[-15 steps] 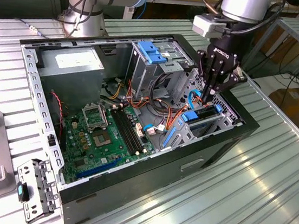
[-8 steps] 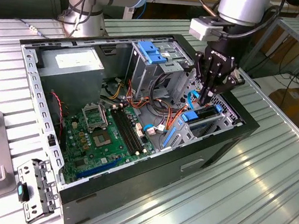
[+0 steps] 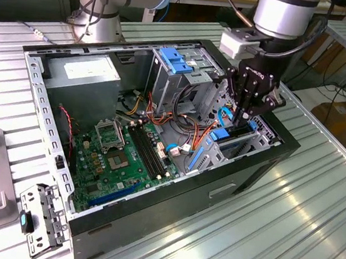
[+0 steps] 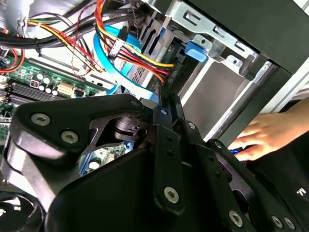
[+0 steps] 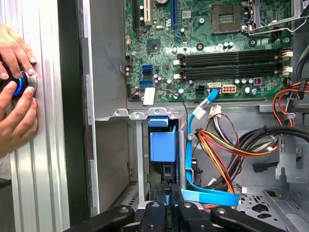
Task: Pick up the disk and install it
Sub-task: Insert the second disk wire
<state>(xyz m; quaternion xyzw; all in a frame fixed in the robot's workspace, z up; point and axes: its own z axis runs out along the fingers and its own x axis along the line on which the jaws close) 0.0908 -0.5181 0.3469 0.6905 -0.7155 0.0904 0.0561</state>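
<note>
Disk going edge-down into the drive bay of the open computer case.

The gripper (image 3: 249, 113) stood over the bay at the case's (image 3: 253, 168) front end, fingers (image 5: 164, 195) closed narrowly on the disk's (image 5: 162, 145) upper edge. The blue-railed disk sat upright, partly in its slot; seating it well called for a straight, untilted push clear of the blue cable (image 5: 205, 195). Beyond lay the motherboard (image 3: 125, 155); a person's hands (image 5: 17, 99) held a round knob-like device on the desk.

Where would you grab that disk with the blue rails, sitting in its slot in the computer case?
By its exposed upper edge, coming straight down from above. In the first wrist view the disk stands on edge in a narrow metal bay whose walls flank its flat sides, so probably only that thin edge is free. The gripper hangs right over it.
</note>
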